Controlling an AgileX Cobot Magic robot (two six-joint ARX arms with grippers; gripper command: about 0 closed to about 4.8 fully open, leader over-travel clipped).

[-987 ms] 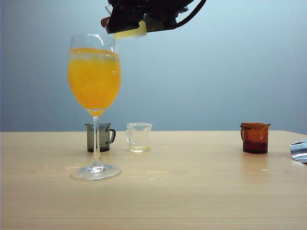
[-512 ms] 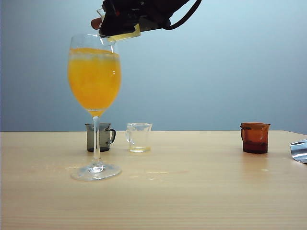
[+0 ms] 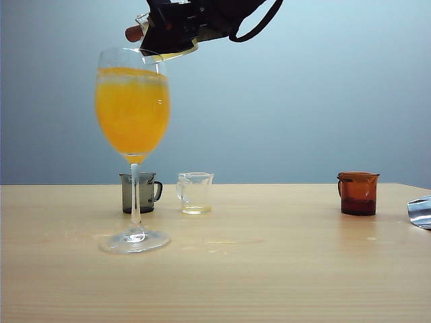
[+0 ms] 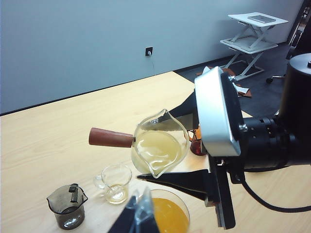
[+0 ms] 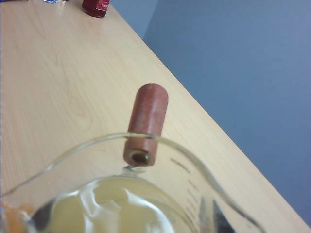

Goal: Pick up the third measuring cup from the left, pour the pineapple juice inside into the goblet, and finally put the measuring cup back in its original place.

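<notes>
Blue-grey wall (wood table)

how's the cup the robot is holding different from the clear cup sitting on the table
The held measuring cup is up in the air, tilted over the goblet in the right claw; the clear cup stands upright on the table. The held cup has a reddish-brown stick handle, the table cup a clear loop handle. The held cup carries more pale yellow juice; the table cup has only a thin layer. Both are clear glass.

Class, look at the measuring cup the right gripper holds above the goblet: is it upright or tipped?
Tipped. The right gripper holds the measuring cup tilted, lip down over the goblet, juice pooled toward the lip.
</notes>
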